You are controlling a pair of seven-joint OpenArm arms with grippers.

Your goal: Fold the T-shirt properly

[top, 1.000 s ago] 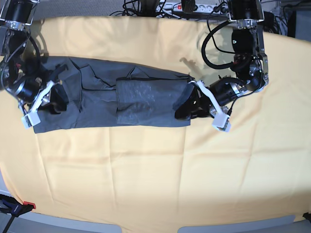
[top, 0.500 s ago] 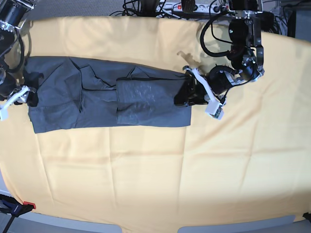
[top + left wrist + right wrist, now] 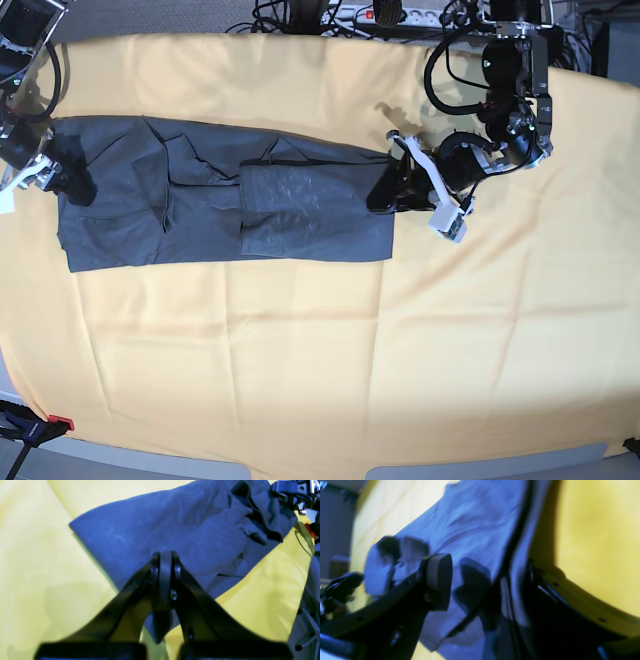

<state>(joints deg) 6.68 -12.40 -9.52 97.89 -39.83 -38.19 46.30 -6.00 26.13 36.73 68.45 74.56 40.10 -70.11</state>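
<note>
In the base view we see the T-shirt (image 3: pixel 225 205) lying as a long dark band across the upper half of the yellow cloth (image 3: pixel 320 350) that covers the desk, stretching from about 9 o'clock toward 2 o'clock, with a smaller folded panel on top near its middle. The left arm comes down from 1 o'clock, bends at the elbow and points its gripper back toward the shirt's end at 2 o'clock. The left gripper (image 3: pixel 385 195) hovers above that end, and in its wrist view its fingers (image 3: pixel 163 562) are pressed together, with the shirt fabric lying well below them. The right arm enters from 10 o'clock, and the right gripper (image 3: pixel 68 182) sits at the shirt's opposite end at 9 o'clock. In its wrist view this gripper (image 3: pixel 480 580) is spread wide, one pad (image 3: pixel 438 580) above the fabric, the other side partly hidden by a shirt edge.
</note>
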